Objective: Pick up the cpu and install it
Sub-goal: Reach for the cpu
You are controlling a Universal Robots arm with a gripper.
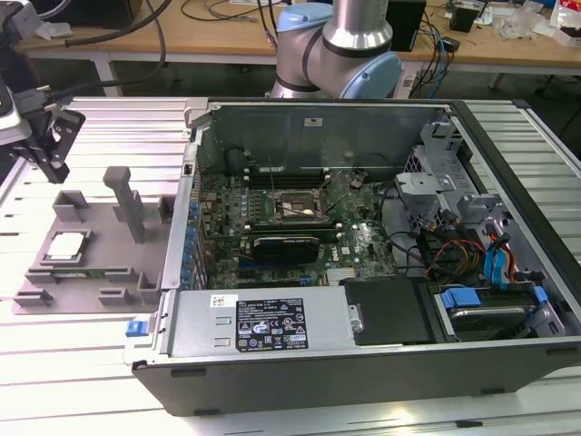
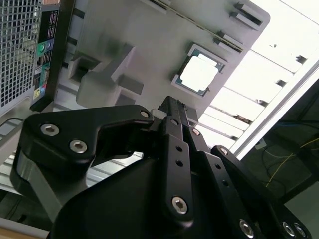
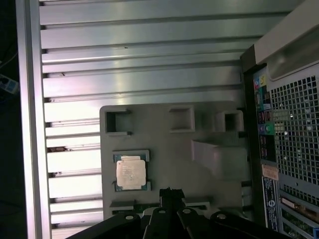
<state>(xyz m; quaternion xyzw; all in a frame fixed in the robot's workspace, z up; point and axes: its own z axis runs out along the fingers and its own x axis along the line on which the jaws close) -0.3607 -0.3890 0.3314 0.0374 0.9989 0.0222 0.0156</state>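
Note:
The cpu (image 1: 68,245), a small square chip with a silver-white top, lies flat in a recess of the grey fixture plate (image 1: 100,272) on the exterior view's left. Both wrist views show the cpu (image 2: 198,73) (image 3: 131,173) lying below me. My black gripper (image 1: 56,168) hangs in the air above the far end of the plate, apart from the chip. Its fingers (image 2: 172,104) (image 3: 169,191) stand together, shut on nothing. The dark square socket (image 1: 295,207) sits on the motherboard inside the open computer case (image 1: 508,363).
A long black card (image 1: 286,243) lies just in front of the socket. Grey posts (image 1: 123,195) rise from the fixture plate. Cables and blue drive brackets (image 1: 499,263) crowd the case's right side. The arm's base (image 1: 349,54) stands behind the case.

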